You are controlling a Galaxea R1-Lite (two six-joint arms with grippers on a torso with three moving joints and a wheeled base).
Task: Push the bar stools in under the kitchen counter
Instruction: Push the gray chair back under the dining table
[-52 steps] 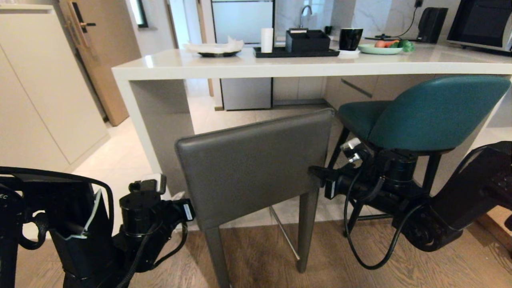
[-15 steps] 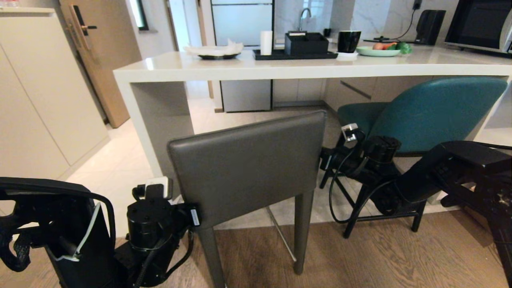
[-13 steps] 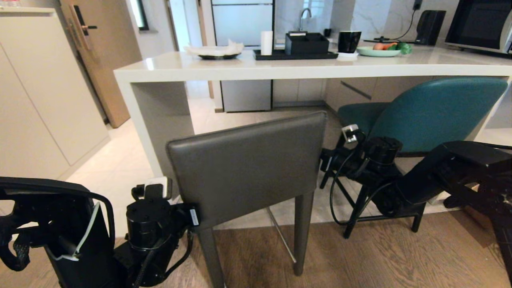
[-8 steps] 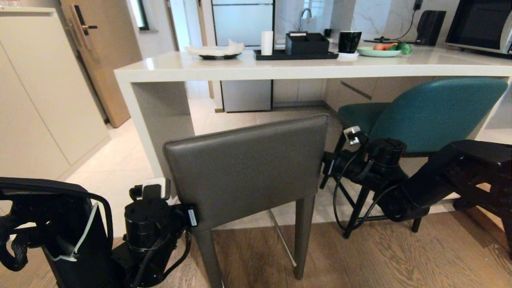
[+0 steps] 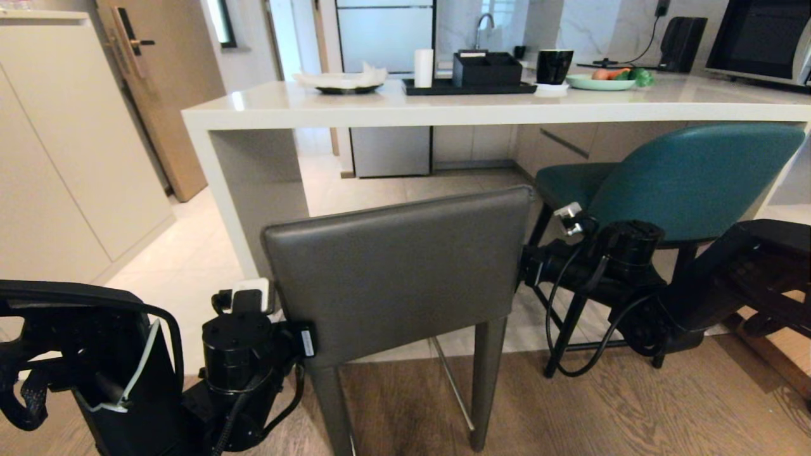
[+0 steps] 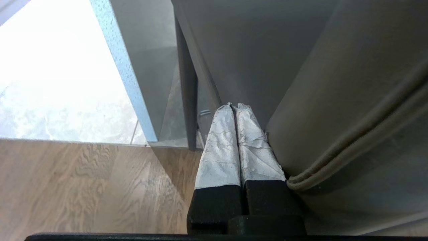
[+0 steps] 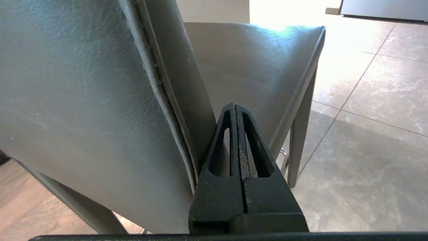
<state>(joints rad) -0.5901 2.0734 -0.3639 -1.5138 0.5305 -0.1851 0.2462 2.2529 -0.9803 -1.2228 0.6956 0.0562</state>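
grey stool swung rightward, right pincer following

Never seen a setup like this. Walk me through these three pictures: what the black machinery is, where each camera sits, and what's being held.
The wide picture is taken from the robot's head. The black machinery is its two arms. Between them stands the grey stool, still outside the white kitchen counter; the teal stool sits beside it. The other two pictures come from cameras on the wrists. The left hand and right hand are both shut, each lying along one side of the grey stool's back. Neither holds anything. On the counter: a black tray, a cup and plates.
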